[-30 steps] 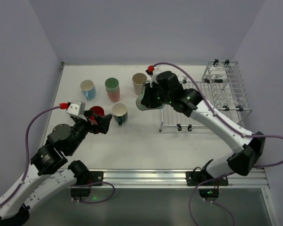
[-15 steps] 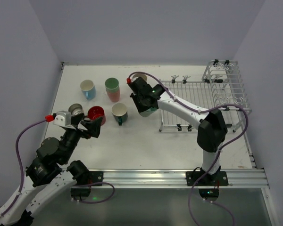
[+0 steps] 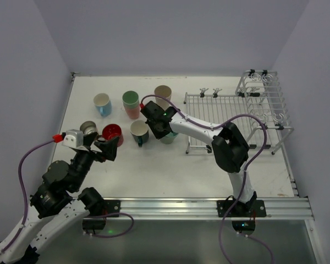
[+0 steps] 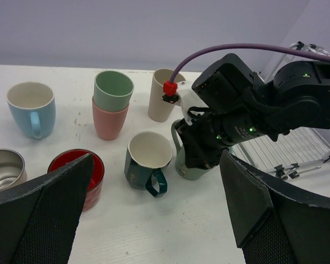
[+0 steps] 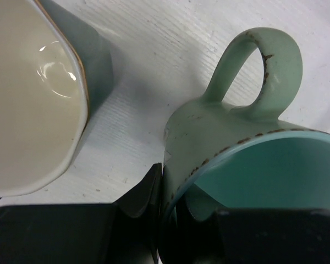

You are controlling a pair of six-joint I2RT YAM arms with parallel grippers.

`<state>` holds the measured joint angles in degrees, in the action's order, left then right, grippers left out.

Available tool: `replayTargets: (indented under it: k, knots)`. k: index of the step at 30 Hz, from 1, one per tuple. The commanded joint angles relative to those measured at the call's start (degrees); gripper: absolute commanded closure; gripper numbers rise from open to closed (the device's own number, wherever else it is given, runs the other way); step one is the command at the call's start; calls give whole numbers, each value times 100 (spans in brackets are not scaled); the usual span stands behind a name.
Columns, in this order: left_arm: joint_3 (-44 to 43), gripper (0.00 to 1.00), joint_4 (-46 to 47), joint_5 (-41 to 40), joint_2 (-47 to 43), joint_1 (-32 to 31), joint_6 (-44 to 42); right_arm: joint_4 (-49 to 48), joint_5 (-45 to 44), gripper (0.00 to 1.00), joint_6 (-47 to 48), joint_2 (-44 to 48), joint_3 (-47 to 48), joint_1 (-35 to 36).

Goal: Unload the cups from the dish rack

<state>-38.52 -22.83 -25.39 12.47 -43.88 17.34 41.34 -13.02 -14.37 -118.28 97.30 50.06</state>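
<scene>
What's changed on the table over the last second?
The right gripper carried the green mug leftward from the rack's edge and lowered it beside the dark teal mug; its fingers still pinch the rim. The left gripper, open and empty, pulled back toward its base, uncovering a steel cup. The blue mug, the red cup and the rack stayed put.

You have bright, even overhead light on the white table (image 3: 154, 170), and it throws only soft, faint shadows. Close up, the green mug (image 5: 209, 137) looks sharp, and small glare spots sit inside the cream-lined cup (image 5: 38, 99).
</scene>
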Motion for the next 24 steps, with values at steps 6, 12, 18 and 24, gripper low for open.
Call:
replayTargets:
  k: [6, 12, 18, 24]
  knots:
    - [20, 0, 218, -63, 71, 64, -117, -118, -561, 69, 14, 85, 325, 65]
    - [20, 0, 235, -89, 142, 81, -135, -362, -465, 39, -66, 814, 176, 82]
    - [20, 0, 217, -265, 186, 81, -108, -513, -359, 25, -189, 1752, -289, 74]
    - [-58, 0, 244, -283, 492, 81, -126, -899, -228, 2, -102, 3482, -1289, 74]
